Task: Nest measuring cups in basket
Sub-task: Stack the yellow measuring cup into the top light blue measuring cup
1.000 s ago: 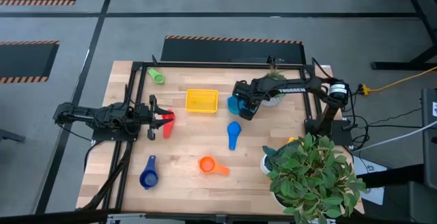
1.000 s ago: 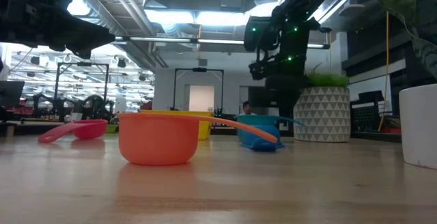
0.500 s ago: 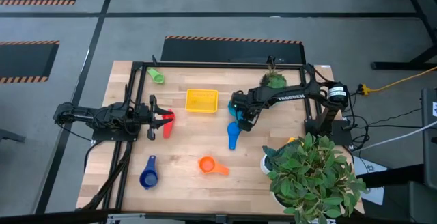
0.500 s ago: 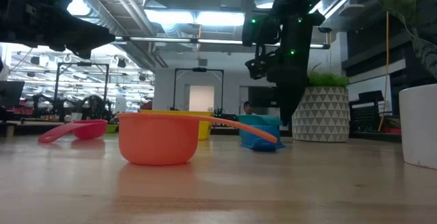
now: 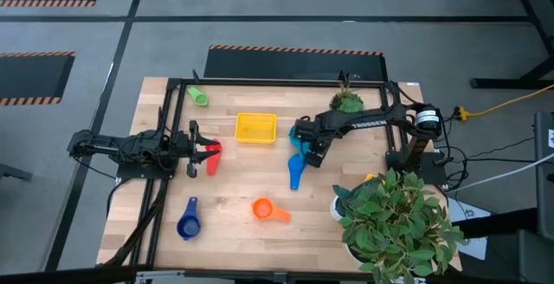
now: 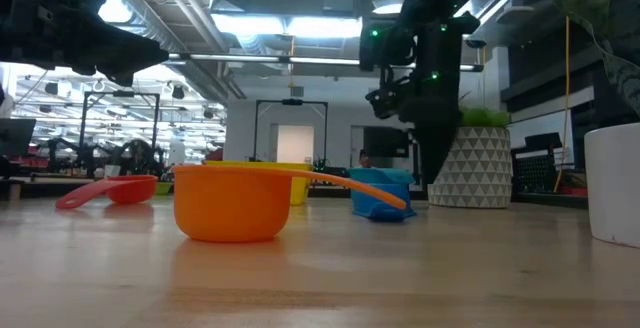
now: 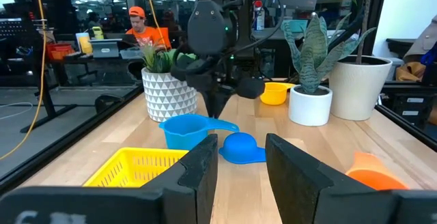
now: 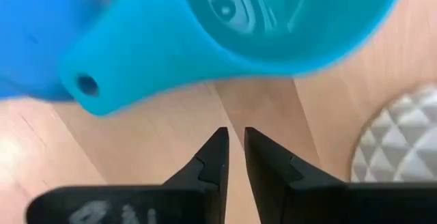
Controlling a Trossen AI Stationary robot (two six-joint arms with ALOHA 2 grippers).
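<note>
While the right tool point(image 5: 310, 152) hovers with fingers nearly shut and empty beside the light blue cup point(image 5: 298, 140), the left tool point(image 5: 196, 147) waits part open. The yellow basket point(image 5: 255, 128) lies empty on the tabletop point(image 5: 234, 184).

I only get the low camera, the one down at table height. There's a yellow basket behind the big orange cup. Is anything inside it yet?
Observer: No. Seen from above, the basket has no cup in it.
Operator: Is that arm holding the light blue cup?
Observer: No. The right gripper is nearly shut with nothing between its fingers. The light blue cup sits on the table just ahead of it.
Operator: I can't find the dark blue cup. Where is it?
Observer: The dark blue cup lies near the table's front left, to the left of the orange cup.
</note>
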